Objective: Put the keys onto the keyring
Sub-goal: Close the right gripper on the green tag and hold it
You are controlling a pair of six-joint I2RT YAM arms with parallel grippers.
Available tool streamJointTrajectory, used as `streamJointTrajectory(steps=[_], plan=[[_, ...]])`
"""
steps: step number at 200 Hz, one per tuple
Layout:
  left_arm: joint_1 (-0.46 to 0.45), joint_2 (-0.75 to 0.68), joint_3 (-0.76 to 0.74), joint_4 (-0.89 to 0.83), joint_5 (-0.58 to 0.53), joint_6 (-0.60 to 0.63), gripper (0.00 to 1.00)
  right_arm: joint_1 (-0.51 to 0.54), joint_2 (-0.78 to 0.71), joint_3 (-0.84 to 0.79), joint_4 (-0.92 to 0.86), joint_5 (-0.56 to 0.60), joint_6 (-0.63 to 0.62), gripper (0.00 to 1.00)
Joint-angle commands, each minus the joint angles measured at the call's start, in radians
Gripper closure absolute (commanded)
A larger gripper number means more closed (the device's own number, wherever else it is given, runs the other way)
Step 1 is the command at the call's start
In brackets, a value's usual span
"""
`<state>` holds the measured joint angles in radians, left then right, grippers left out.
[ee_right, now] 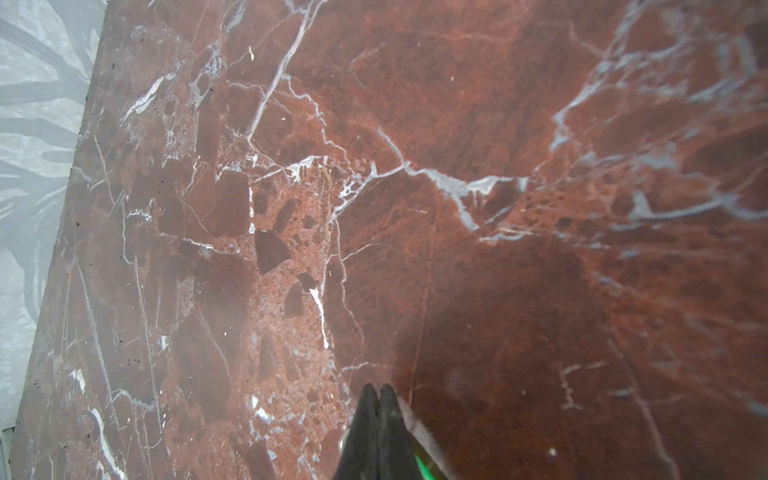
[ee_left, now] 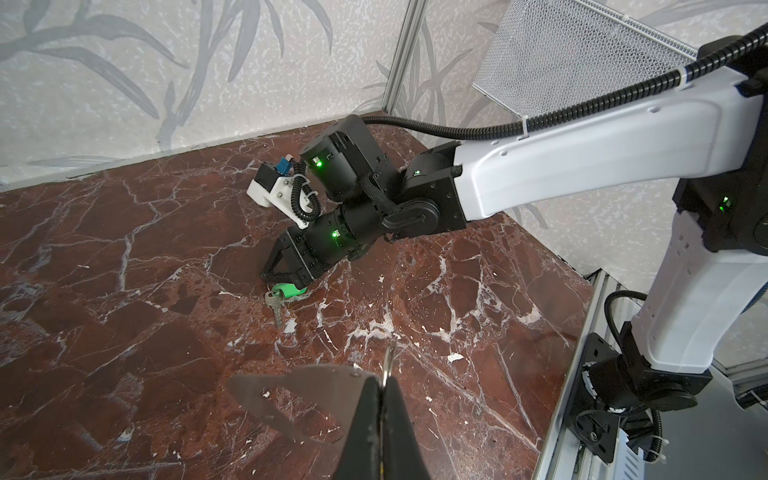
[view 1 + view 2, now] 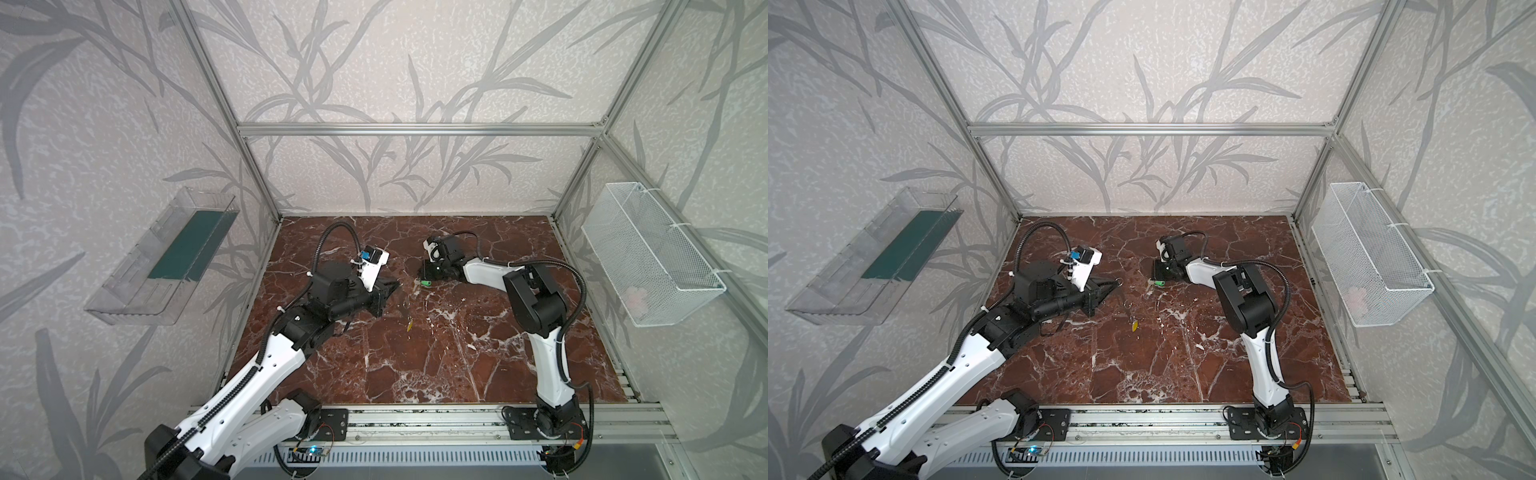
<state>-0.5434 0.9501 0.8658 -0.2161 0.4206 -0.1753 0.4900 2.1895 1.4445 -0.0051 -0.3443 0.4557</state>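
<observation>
Top views, left claw (image 3: pixel 395 285): closed, left of frame centre, over the red-brown marble tabletop (image 3: pixel 457 365).
Top views, keys: silvery key with green oblong tag (image 3: pixel 425 284) at frame centre, directly under the right claw (image 3: pixel 423 277); silvery key with yellow tag (image 3: pixel 1133 325) lower, mid-frame.
Left wrist view, keyring: thin silver wire ring, seen nearly edge-on, bottom centre, clamped in the closed left claw; it rises between the tips.
Right wrist view, right claw: tips pressed together, nothing visible between them; a green sliver shows beside one finger at the bottom edge.
</observation>
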Motion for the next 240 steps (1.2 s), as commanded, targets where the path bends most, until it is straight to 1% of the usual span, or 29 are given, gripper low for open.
streamJointTrajectory(steps=[1,8,30,59,89,125,169,198,240], plan=[[-0.004,-0.025,0.009,0.014,0.000,0.007,1.00,-0.004,-0.017,0.015,-0.009,-0.015,-0.017,1.00],[-0.003,-0.024,0.008,0.014,0.002,0.008,1.00,-0.004,-0.019,0.016,-0.013,-0.015,-0.021,1.00],[-0.003,-0.022,0.008,0.015,0.004,0.005,1.00,-0.005,-0.020,0.011,-0.018,-0.013,-0.026,0.91],[-0.003,-0.019,0.007,0.016,0.006,0.004,1.00,-0.004,-0.026,-0.001,-0.018,-0.009,-0.029,0.83],[-0.003,-0.017,0.006,0.020,0.010,0.002,1.00,-0.005,-0.034,-0.016,-0.021,0.000,-0.037,0.79],[-0.003,-0.017,0.005,0.023,0.013,-0.001,1.00,-0.006,-0.037,-0.027,-0.025,0.002,-0.041,0.79],[-0.004,-0.016,0.003,0.024,0.015,0.000,1.00,-0.006,-0.040,-0.042,-0.018,-0.002,-0.040,0.83],[-0.003,-0.014,0.002,0.025,0.015,0.000,1.00,-0.005,-0.040,-0.047,-0.016,-0.005,-0.040,0.86],[-0.003,-0.012,0.002,0.027,0.016,-0.002,1.00,-0.005,-0.043,-0.048,-0.014,-0.009,-0.041,0.93]])
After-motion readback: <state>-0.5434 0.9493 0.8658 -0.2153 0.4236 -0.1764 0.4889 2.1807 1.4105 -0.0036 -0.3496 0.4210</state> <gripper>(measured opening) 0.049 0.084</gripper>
